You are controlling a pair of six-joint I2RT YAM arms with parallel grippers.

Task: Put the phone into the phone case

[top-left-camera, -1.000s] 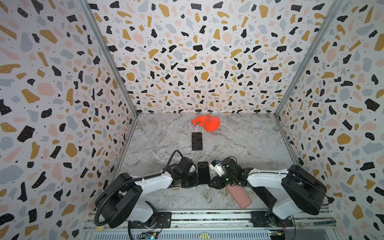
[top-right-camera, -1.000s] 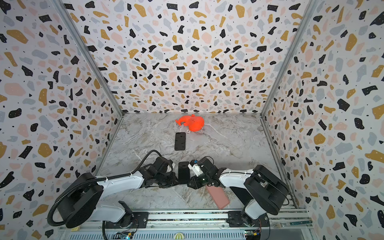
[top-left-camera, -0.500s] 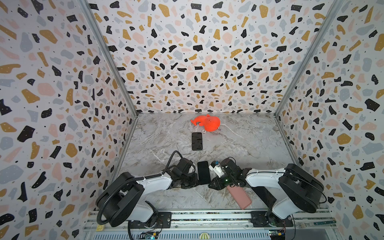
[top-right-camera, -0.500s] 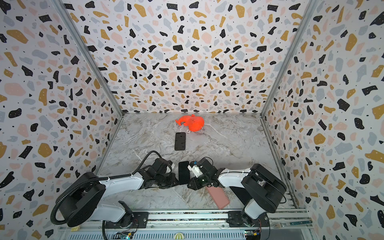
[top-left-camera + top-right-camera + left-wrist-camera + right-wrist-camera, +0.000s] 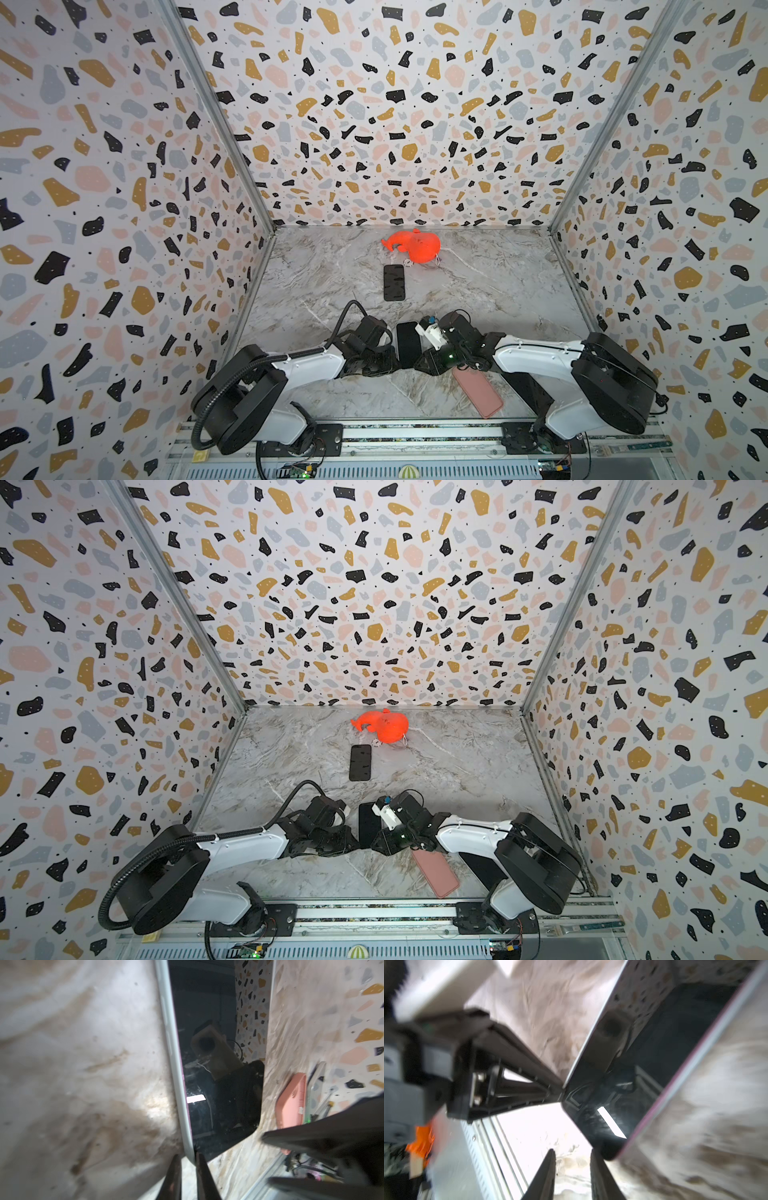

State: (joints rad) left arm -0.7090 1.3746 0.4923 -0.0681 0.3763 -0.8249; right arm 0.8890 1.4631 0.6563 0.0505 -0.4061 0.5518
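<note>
Get a firm hold first.
Nearest lies the flat pink rubber phone case [image 5: 478,392]; just behind it, the nearly closed left end effector [image 5: 188,1159] seems to pinch a corner of the black glass phone [image 5: 407,345]. The partly open, empty right end effector [image 5: 573,1155] should steady it gently.

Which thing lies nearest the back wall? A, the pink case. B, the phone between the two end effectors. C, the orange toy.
C: in a top view the orange toy sits close to the back wall, while the pink case and the phone lie near the front.
</note>
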